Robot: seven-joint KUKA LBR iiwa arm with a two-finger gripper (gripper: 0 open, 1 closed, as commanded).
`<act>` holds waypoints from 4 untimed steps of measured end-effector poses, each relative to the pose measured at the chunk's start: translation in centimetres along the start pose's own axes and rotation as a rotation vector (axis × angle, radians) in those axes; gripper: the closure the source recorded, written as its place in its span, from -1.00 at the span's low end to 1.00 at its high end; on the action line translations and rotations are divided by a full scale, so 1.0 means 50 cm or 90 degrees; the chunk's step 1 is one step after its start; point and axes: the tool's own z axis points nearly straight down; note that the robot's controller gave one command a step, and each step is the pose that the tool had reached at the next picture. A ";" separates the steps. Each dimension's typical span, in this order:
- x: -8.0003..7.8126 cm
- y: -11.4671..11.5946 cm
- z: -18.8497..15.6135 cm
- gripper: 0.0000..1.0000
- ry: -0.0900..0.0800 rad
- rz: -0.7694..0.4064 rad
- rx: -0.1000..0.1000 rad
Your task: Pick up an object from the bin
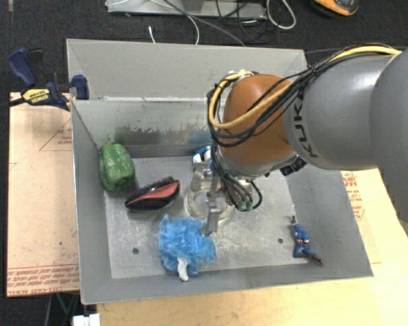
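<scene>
Gripper (209, 217) low at mid-bin (258, 246), just beside upper right edge of blue mesh puff (183, 244); open or closed, cannot tell. Black-and-red brush (151, 195) near, left. Green lump (115, 167) beyond it. Small blue figure (300, 240) well apart, right.

I see a blue mesh puff (183, 244) with a white tip just below my silvery gripper (208, 217). Toward the view's left lie a black-and-red brush (153, 195) and a green lump (116, 167). The bin (258, 253) is grey and my wrist cover (255, 117) is orange.
</scene>
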 end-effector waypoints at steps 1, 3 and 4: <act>-0.004 -0.001 -0.007 -1.00 -0.004 0.002 0.000; 0.096 0.103 0.019 -1.00 -0.015 0.065 -0.003; -0.001 0.199 0.088 -1.00 -0.003 -0.119 -0.001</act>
